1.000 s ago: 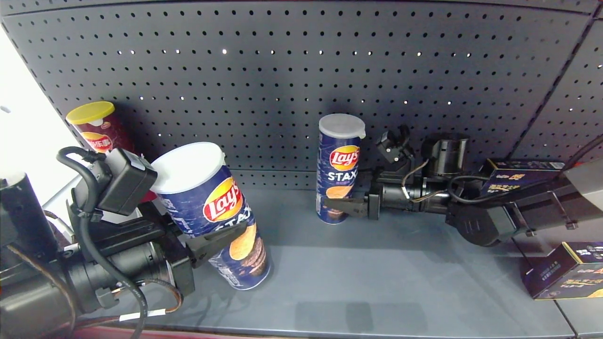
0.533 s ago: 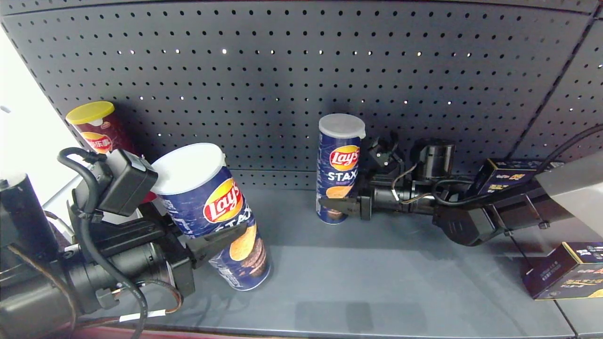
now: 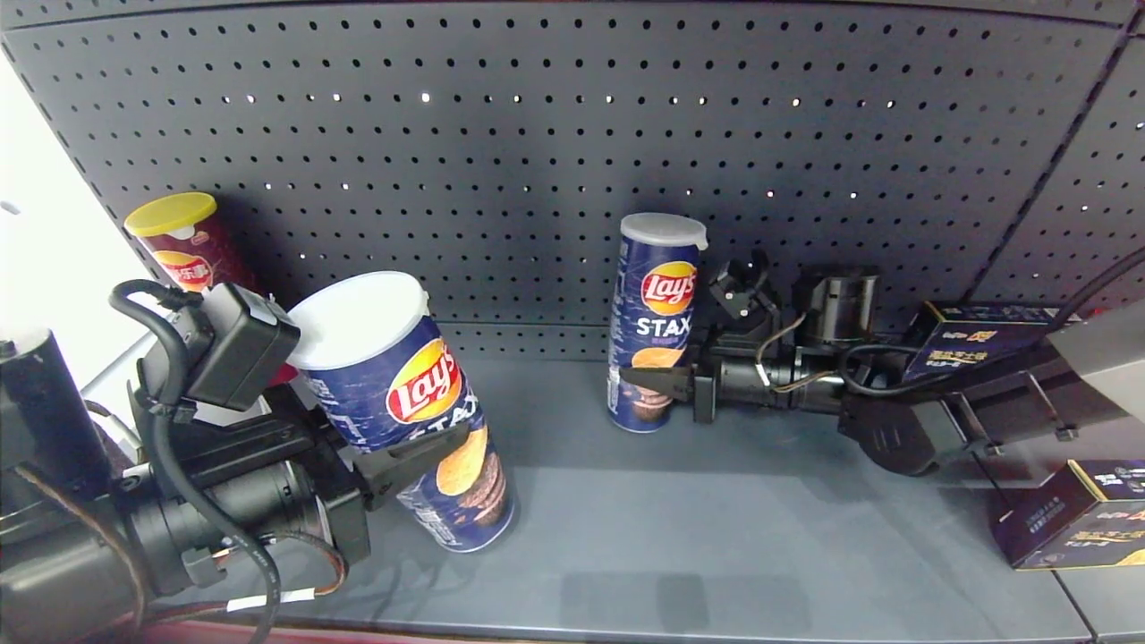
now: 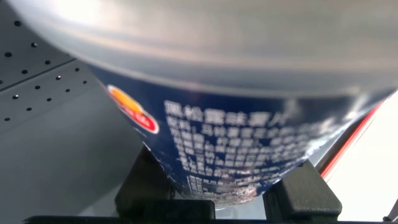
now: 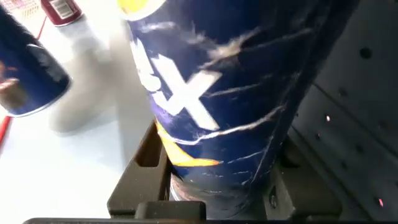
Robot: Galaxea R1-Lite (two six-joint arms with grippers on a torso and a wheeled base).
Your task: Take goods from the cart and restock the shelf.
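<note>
My right pincer (image 3: 651,383) shifts the far chip can (image 3: 660,295) it grasps rightward; my left pincer (image 3: 416,447) clenches the near chip can (image 3: 394,376).

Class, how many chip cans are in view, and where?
3: a red can at the back left of the shelf, a tilted blue can in the left gripper, the other blue can in the right gripper. None looks hidden.

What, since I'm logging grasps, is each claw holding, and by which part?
The left claw clamps the tilted blue can around its middle. The right claw clamps the other blue can low on its side, just above the base.
</note>
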